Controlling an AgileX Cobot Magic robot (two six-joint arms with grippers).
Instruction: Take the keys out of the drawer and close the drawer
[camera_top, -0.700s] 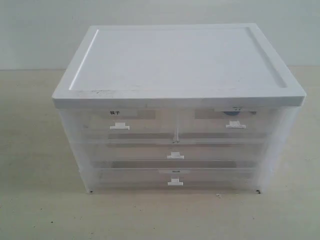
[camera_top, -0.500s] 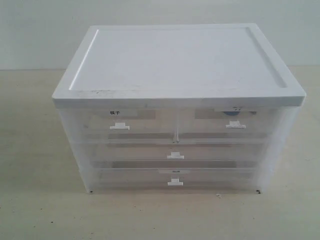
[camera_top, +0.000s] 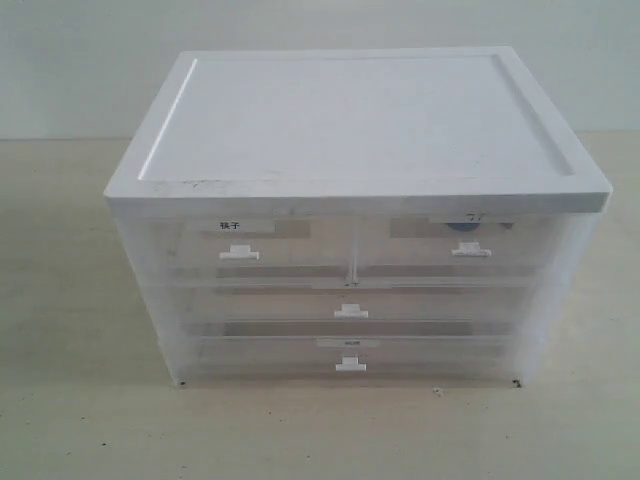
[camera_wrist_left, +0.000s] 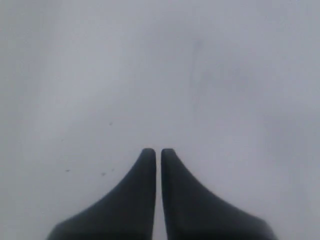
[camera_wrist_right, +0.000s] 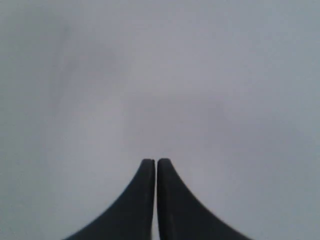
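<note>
A clear plastic drawer cabinet with a white lid (camera_top: 355, 120) fills the exterior view. Its top row holds two half-width drawers. The right one, the drawer (camera_top: 460, 245), has a white tab handle (camera_top: 470, 250) and a faint scribbled label, and it is pushed in. A dark bluish blob, probably the keys (camera_top: 470, 224), shows dimly through its front. Neither arm appears in the exterior view. My left gripper (camera_wrist_left: 158, 150) is shut with nothing in it, tilted up towards a blank grey surface. Shut and empty too is my right gripper (camera_wrist_right: 156, 160).
The top left half-width drawer (camera_top: 245, 245) carries a bold black-character label. Two full-width clear drawers (camera_top: 350, 305) sit below, each with a white tab handle. The cabinet stands on a pale tabletop (camera_top: 70, 400), with a light wall behind.
</note>
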